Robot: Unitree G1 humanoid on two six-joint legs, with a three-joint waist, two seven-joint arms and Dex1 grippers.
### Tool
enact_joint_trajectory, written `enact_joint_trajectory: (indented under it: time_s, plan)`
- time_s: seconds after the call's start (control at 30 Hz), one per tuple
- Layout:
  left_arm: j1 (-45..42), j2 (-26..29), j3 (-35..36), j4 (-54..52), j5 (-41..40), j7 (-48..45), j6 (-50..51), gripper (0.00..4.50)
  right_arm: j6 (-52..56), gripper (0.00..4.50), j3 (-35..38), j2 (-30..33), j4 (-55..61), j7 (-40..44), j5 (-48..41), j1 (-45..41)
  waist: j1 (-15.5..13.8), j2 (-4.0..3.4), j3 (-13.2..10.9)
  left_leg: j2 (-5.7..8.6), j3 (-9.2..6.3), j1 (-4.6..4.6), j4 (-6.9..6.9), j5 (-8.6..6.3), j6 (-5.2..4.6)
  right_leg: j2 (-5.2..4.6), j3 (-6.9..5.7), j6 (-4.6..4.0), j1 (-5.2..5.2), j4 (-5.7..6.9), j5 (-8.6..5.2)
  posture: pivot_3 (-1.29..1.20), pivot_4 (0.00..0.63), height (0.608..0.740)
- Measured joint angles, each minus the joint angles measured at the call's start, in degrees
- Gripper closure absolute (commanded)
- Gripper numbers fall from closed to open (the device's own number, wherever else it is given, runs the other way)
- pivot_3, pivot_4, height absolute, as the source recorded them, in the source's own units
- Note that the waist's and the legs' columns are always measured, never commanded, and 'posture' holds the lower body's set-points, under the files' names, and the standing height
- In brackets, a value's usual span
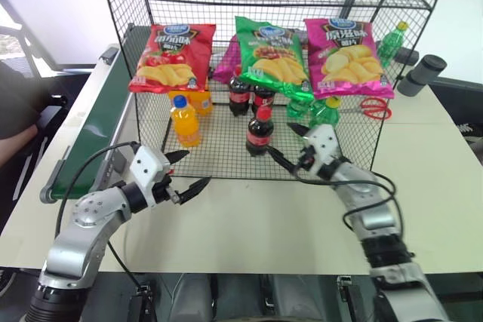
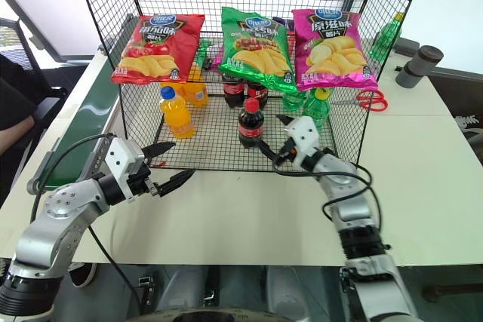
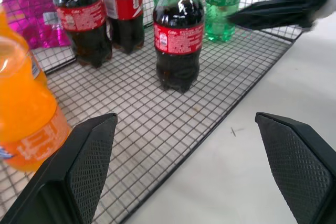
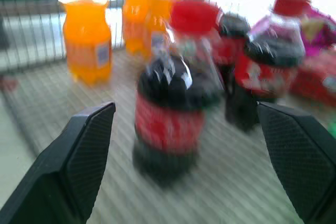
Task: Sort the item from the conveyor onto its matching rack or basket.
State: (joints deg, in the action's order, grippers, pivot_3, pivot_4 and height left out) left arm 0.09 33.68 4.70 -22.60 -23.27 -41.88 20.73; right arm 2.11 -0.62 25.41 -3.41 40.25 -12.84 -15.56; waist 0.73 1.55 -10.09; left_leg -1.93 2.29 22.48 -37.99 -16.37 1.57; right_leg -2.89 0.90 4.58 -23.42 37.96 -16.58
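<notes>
Both black two-fingered grippers, left (image 1: 189,173) and right (image 1: 289,145), stand open and empty beside the black wire-grid rack's (image 1: 226,164) front edge; three red-capped cola bottles (image 1: 259,131) stand inside.

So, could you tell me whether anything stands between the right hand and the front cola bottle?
Nothing visible does. The cola bottle stands upright on the rack's mesh floor, near its open front edge. The right hand is open beside it, with only a bare gap between them.
</notes>
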Motion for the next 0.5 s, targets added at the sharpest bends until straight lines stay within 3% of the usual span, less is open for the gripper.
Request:
enact_joint_trajectory:
  time_s: [0.27,0.5]
  plan:
    - [1.78,0.69,2.59,0.68,-0.11,0.00,0.22,0.00,10.68,0.07,11.70,15.14,11.44,10.05,-10.89,10.19,0.20,-0.02,0.00,-0.06,0.01,-0.10,0.00,0.00,-0.01,0.13,0.03,-0.01,0.07,0.01,-0.01,0.00,0.150,0.734]
    - [4.37,1.71,4.60,1.99,-0.33,-0.95,0.13,0.00,12.43,0.07,14.40,17.46,11.69,11.68,-12.08,12.16,0.08,-0.02,0.00,-0.06,0.01,-0.10,-0.02,0.00,-0.01,0.20,0.03,-0.01,0.07,0.01,-0.01,0.00,0.150,0.734]
